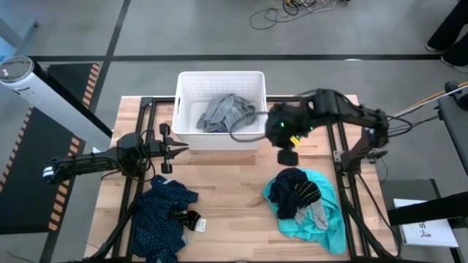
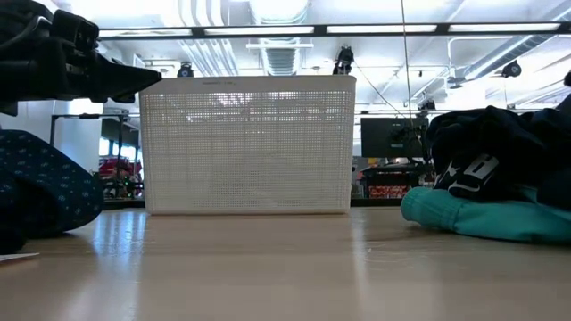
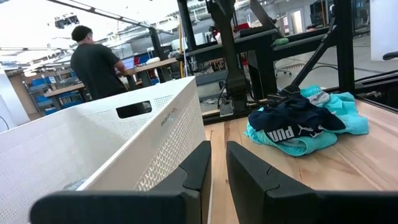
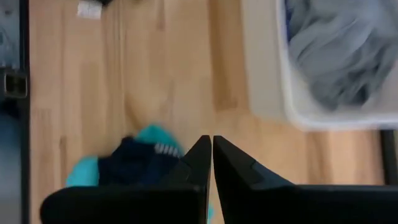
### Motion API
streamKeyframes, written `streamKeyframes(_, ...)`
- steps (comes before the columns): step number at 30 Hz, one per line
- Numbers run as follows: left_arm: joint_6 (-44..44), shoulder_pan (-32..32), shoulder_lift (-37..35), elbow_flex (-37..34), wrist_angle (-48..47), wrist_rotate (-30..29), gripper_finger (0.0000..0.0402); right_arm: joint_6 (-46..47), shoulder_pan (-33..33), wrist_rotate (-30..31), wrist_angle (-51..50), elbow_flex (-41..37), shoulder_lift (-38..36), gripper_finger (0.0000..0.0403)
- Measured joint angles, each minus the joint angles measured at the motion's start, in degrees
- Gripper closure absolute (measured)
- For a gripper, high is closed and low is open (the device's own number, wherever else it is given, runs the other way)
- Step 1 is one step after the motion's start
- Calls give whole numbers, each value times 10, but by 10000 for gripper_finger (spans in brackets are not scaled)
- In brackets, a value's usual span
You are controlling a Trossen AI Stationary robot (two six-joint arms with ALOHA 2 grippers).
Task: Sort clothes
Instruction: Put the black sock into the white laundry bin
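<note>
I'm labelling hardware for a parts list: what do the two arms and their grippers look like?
Both arms are dark, jointed links. The left gripper has two black, flat, tapering fingers. The right gripper matches it; that arm shows a yellow marking and small green lights near the wrist, with a loose cable alongside.

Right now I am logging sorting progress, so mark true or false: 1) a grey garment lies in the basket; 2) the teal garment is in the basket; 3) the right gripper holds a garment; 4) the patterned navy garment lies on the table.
1) True: the grey garment lies inside the white basket.
2) False: the teal garment lies on the table, under a dark navy piece.
3) False: the right gripper is shut on nothing, above the table beside the basket.
4) True: the patterned navy garment lies near the left gripper.
</note>
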Motion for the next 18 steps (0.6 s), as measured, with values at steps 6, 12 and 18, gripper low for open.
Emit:
streamKeyframes(6, 0, 0, 1, 0, 0, 0, 364, 94, 51, 0, 9, -163, -72, 385)
streamKeyframes(12, 0, 0, 1, 0, 0, 0, 364, 194, 99, 0, 79, -318, -133, 345)
streamKeyframes(18, -3, 0, 2, 0, 1, 0, 364, 269, 135, -1, 152, -437, -156, 285)
